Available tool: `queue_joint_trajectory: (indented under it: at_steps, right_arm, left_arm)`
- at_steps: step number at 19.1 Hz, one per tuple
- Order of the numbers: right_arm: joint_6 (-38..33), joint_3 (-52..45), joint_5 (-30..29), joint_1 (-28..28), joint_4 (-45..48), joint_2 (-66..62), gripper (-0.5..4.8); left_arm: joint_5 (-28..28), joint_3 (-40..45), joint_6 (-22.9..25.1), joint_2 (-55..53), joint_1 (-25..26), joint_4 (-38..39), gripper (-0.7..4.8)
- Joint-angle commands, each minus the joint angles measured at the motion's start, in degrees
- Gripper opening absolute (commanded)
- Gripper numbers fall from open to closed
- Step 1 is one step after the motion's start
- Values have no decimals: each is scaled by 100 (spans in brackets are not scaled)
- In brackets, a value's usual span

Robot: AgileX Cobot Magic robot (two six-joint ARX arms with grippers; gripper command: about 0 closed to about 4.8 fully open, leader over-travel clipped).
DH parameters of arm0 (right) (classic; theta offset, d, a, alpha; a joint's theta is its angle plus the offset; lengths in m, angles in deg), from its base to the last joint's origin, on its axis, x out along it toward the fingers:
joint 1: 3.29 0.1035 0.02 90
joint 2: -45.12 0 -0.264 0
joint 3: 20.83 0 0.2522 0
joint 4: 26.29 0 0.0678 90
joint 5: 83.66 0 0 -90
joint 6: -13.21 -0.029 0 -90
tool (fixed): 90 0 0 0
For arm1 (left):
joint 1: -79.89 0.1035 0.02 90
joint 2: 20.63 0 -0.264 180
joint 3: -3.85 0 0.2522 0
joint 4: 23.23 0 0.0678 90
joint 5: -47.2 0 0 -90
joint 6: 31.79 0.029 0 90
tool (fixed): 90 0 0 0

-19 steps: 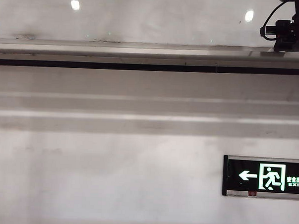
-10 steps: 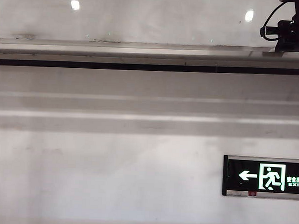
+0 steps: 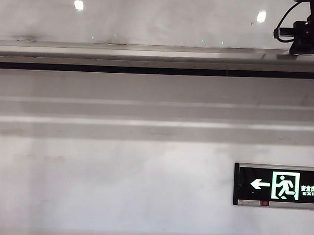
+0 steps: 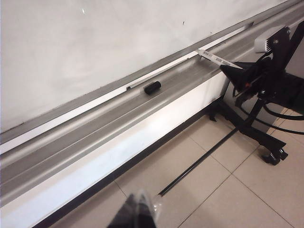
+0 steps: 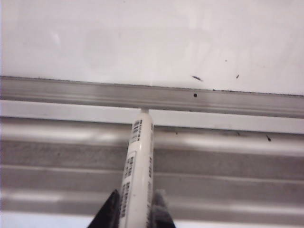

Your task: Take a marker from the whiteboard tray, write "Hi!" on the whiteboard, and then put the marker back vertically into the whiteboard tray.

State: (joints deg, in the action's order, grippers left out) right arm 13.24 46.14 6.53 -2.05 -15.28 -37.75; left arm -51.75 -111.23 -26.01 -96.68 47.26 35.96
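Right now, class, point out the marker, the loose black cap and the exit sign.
marker (image 5: 137, 161): right wrist view, middle of its white barrel.
black cap (image 4: 152, 87): left wrist view, side of the cap lying in the tray.
exit sign (image 3: 285, 185): exterior view, the running-figure panel.

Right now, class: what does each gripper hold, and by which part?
Right gripper clasps the slim white marker by its rear barrel, tip forward. Left gripper: nothing visibly held.

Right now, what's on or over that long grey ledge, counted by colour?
White: 1, the slim white labelled marker, pinched by the right tool over the pale grey metal tray.
Black: 1, the short black cap lying in that tray.
Total: 2. The left tool hangs apart.
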Motion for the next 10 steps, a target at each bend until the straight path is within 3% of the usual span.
queue_joint_trajectory:
  at_steps: [1,10]
  right_arm:
    - [179,33,11,0,-319,254,-1]
    - [146,33,2,11,-1366,1683,-1]
  left_arm:
    - [-28,-31,20,26,-2,-9,-6]
    - [-31,-31,20,28,-2,-20,-6]
